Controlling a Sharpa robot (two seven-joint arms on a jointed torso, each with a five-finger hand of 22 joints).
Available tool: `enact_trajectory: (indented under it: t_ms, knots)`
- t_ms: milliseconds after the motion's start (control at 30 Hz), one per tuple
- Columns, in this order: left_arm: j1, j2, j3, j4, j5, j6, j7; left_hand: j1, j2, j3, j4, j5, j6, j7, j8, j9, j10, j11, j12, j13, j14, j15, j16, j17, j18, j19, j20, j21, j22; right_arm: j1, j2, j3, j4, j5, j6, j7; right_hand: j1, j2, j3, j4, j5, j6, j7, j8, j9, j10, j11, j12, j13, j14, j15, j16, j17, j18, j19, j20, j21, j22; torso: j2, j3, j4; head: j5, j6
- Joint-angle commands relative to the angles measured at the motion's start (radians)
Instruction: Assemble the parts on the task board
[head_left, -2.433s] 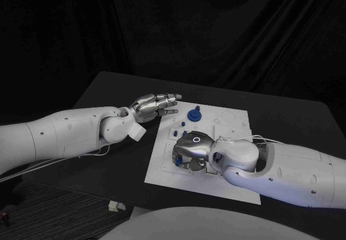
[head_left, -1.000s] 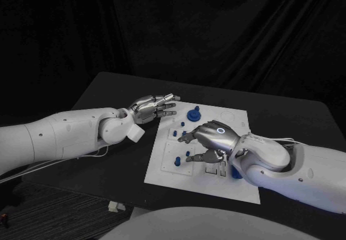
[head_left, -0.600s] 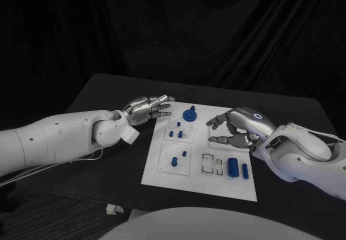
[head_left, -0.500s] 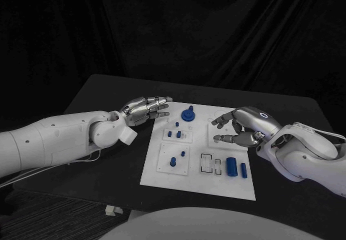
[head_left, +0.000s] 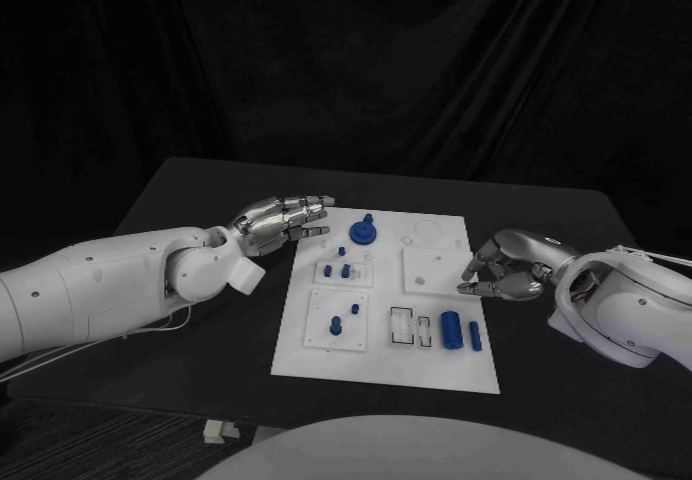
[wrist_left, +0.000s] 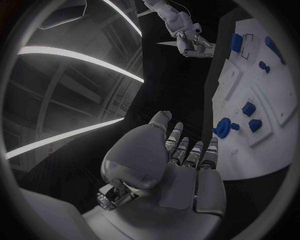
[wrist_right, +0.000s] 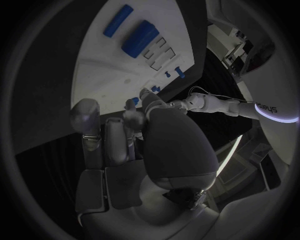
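The white task board (head_left: 433, 262) lies in the middle of the black table. On it are a blue round knob (head_left: 361, 232) at the far left, small blue pieces (head_left: 336, 270) below it, a blue peg (head_left: 336, 322), and a thick blue cylinder (head_left: 450, 327) beside a thin one (head_left: 475, 336). My left hand (head_left: 281, 220) hovers at the board's far left corner with its fingers stretched out and nothing in it. My right hand (head_left: 508, 268) sits at the board's right edge, fingers curled in, no part visible in it. The left wrist view shows the knob (wrist_left: 223, 127) just beyond my fingertips (wrist_left: 187, 147).
Black table (head_left: 202, 215) surrounds the board, with bare room on both sides and at the far edge. White recessed slots (head_left: 407, 326) lie beside the thick cylinder. My two white forearms flank the board.
My right hand has lifted from the board's near-left part and swung across to its right edge, curling its fingers. The two blue cylinders now show. My left hand has held its place.
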Motion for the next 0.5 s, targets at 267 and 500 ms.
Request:
enact_trajectory:
  t_ms: [267,500]
  knots:
    - [-0.005,0.001,0.001,0.002,0.006,0.001,0.007,-0.010,0.003,0.002,-0.009,0.007,0.007,0.001,-0.002,0.001,0.003,0.002,0.003,0.001,0.002,0.006,0.006,0.002,-0.014,0.009,0.000,0.004,-0.002,0.020,0.017,0.001,0.000,0.124,0.330,-0.343,-0.322,0.039,-0.096,0.016,-0.066,0.118,-0.073,0.183,0.242,0.112,-0.060,0.195,0.319,0.089,-0.054,0.004,0.212,-0.028,0.022,-0.042,0.175,0.181,-0.007,-0.0012,-0.0048,-0.019,0.000]
    - [-0.008,0.004,0.001,-0.001,0.006,0.006,0.007,-0.013,0.006,0.006,-0.012,0.009,0.006,0.002,-0.003,0.001,0.003,0.003,0.003,0.001,0.001,0.007,0.005,0.001,-0.014,0.009,0.000,0.004,-0.002,0.022,0.045,0.001,-0.007,0.144,0.368,-0.368,-0.324,0.053,-0.092,0.012,-0.057,0.060,-0.087,0.287,0.459,0.112,-0.066,0.195,0.319,0.105,-0.072,0.044,0.274,-0.073,0.086,-0.060,0.414,0.239,-0.007,-0.0012,-0.0038,-0.024,0.000]
